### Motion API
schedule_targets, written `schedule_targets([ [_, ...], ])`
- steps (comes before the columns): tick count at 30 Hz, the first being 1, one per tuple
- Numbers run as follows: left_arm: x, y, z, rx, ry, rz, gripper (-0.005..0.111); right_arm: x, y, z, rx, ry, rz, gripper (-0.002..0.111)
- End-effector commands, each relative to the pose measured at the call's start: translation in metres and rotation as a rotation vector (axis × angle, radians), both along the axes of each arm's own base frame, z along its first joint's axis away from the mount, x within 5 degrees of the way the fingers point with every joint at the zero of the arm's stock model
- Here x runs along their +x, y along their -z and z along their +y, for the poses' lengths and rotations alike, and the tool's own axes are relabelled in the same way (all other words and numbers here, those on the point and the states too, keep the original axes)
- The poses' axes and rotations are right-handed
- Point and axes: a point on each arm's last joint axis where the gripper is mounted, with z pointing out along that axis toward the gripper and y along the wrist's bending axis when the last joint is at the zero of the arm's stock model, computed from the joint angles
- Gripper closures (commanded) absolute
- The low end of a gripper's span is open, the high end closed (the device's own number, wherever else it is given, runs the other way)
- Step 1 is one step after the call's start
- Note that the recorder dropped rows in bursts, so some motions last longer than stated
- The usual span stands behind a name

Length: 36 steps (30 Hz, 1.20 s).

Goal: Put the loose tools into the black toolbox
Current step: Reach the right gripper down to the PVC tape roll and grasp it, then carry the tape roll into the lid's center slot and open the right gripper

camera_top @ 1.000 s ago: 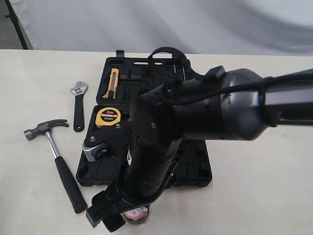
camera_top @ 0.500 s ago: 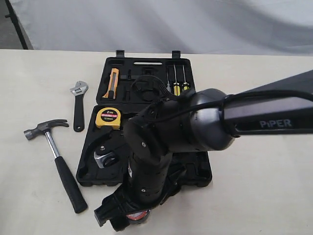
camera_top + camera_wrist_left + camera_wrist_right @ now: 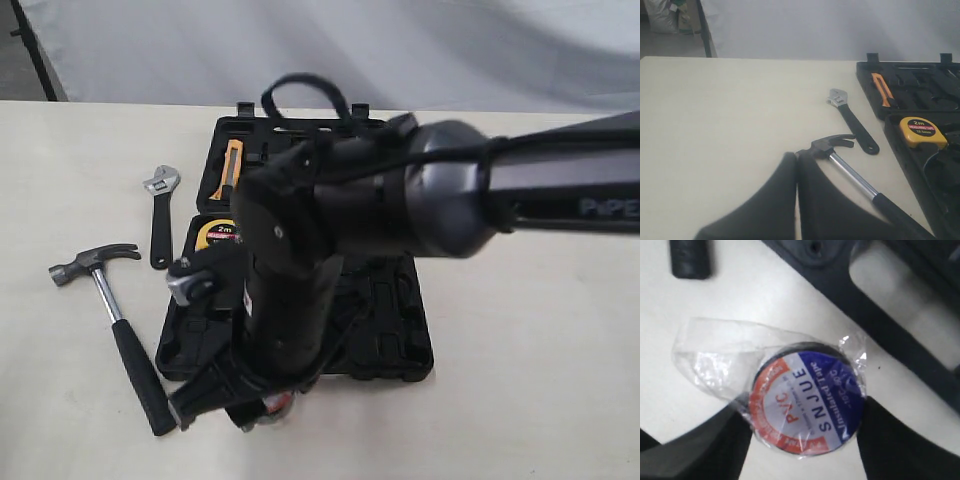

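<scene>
1. The black toolbox (image 3: 400, 335) lies open on the worktop (image 3: 530, 400), both halves flat with their moulded recesses facing up
2. The black tape roll (image 3: 807, 397) has a blue, white and red label and a loose clear wrapper. It is outside the toolbox, just beside the edge that carries the slot handle. In the exterior view only a sliver of it (image 3: 272, 404) shows under the right arm
3. The right arm's fingers (image 3: 895, 445) are clamped on the tape roll, one dark finger against each side. I cannot tell whether the roll rests on the worktop or is raised off it
4. The right arm reaches across the toolbox and hides much of the half with the slot handle
5. The claw hammer (image 3: 120, 335) lies flat on the worktop outside the toolbox. The end of its black handle is near the toolbox corner at the slot-handle edge, and its steel head is farther out
6. The adjustable wrench (image 3: 160, 215) lies on the same side of the toolbox, roughly along its side wall. It is near the hammer's claw but apart from it
7. The left arm's fingers (image 3: 775, 200) are pressed together with only a thin seam between them and hold nothing. They are outside the toolbox, on the hammer's side
8. A yellow tape measure (image 3: 222, 236) sits inside the toolbox near the hinge line. An orange-handled tool (image 3: 232, 165) lies in a recess of the other half
</scene>
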Motion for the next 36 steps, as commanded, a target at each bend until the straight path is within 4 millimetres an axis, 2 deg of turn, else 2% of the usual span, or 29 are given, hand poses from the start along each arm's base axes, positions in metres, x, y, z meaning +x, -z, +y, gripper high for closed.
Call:
schedule_targets([
  [1,-0.002,0.001,0.000,-0.027,-0.001,-0.005,0.105,0.018,-0.044,-0.002,0.028,-0.047,-0.149,0.108],
  [5,-0.002,0.001,0.000,-0.027,-0.001,-0.005,0.105,0.064,-0.060,-0.021,0.061,0.071,-0.206,0.108],
  [10,-0.002,0.001,0.000,-0.027,-0.001,-0.005,0.105,0.129,-0.061,-0.047,0.085,0.220,-0.260,0.108],
  [13,-0.002,0.001,0.000,-0.027,-0.001,-0.005,0.105,0.166,-0.045,-0.057,0.085,0.282,-0.273,0.108],
  [14,-0.002,0.001,0.000,-0.027,-0.001,-0.005,0.105,0.185,-0.032,-0.059,0.081,0.304,-0.274,0.108],
  [18,-0.002,0.001,0.000,-0.027,-0.001,-0.005,0.105,0.231,-0.001,-0.059,0.074,0.346,-0.274,0.108],
  [23,-0.002,0.001,0.000,-0.027,-0.001,-0.005,0.105,0.252,0.021,-0.051,0.049,0.330,-0.248,0.108],
  [28,-0.002,0.001,0.000,-0.027,-0.001,-0.005,0.105,0.250,0.029,-0.056,-0.027,0.317,-0.214,0.108],
  [33,-0.002,0.001,0.000,-0.027,-0.001,-0.005,0.105,0.251,0.033,-0.055,-0.028,0.318,-0.216,0.107],
  [36,-0.002,0.001,0.000,-0.027,-0.001,-0.005,0.105,0.251,0.040,-0.055,-0.032,0.318,-0.206,0.098],
])
